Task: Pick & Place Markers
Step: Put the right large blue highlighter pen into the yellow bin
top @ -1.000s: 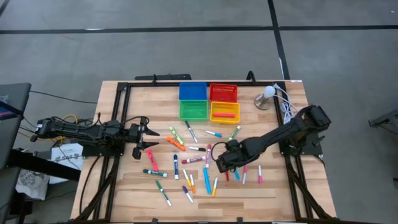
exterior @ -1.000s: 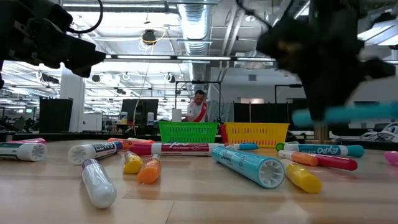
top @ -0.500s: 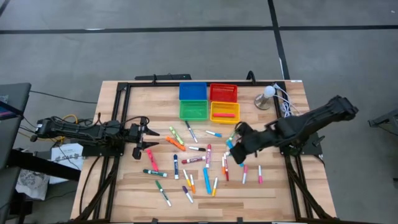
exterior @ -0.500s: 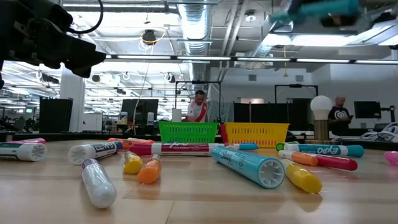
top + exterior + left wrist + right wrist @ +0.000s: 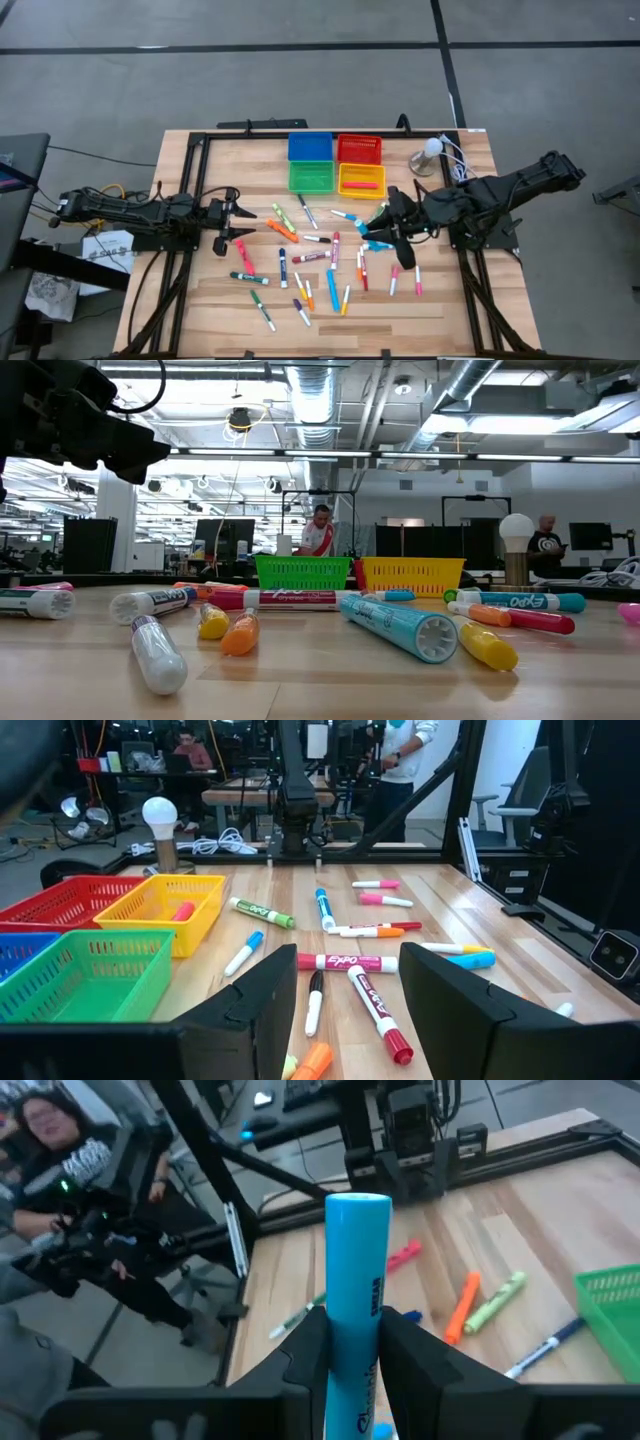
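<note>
Markers (image 5: 320, 262) are lying scattered across the table's (image 5: 450, 305) middle, leaving bare wood along its edges. The left gripper (image 5: 237, 221) is waiting open at the left edge. Further right, the right gripper (image 5: 385, 233) is gripping a light-blue marker (image 5: 355, 1295) above the scatter, just below the yellow bin (image 5: 361, 181).

Two dark, slender jointed arms, matte black throughout; flat angular black fingers (image 5: 440, 995); yellow cabling at left arm's (image 5: 130, 213) base.

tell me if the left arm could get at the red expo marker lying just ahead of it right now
Probably yes. The left gripper has its fingers apart and empty, and the red Expo marker lies flat on bare wood just ahead of them. A few other markers lie close beside it, and the right gripper is off to the side.
</note>
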Tool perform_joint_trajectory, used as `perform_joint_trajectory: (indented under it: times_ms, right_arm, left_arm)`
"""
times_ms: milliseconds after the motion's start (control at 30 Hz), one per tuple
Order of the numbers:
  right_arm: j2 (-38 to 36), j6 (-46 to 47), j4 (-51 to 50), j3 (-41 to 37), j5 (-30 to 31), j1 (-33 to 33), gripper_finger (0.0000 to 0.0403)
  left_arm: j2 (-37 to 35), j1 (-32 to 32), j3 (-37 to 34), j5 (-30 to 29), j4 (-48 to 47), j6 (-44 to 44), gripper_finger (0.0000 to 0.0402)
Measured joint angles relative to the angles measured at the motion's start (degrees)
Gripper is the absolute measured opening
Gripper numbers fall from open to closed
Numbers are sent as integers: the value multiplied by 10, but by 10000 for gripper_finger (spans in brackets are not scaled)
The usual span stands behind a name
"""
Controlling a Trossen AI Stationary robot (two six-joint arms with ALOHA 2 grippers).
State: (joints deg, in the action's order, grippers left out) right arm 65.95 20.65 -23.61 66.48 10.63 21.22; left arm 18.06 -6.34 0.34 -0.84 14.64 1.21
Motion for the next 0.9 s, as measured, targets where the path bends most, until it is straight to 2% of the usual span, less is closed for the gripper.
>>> perform_joint_trajectory:
  times_ms: [200, 367, 667, 900]
  right_arm:
    - [-1, 2, -18, 0, -2, -11, 66]
    - [-1, 46, -41, 0, -2, -39, 66]
    - [-1, 43, -92, 0, -3, -137, 66]
    - [9, -19, -109, 0, -3, -219, 66]
  left_arm:
    - [0, 0, 0, 0, 0, -1, 178]
    - [0, 0, 0, 0, 0, -2, 178]
    - [0, 0, 0, 0, 0, -2, 178]
    - [0, 0, 0, 0, 0, -2, 178]
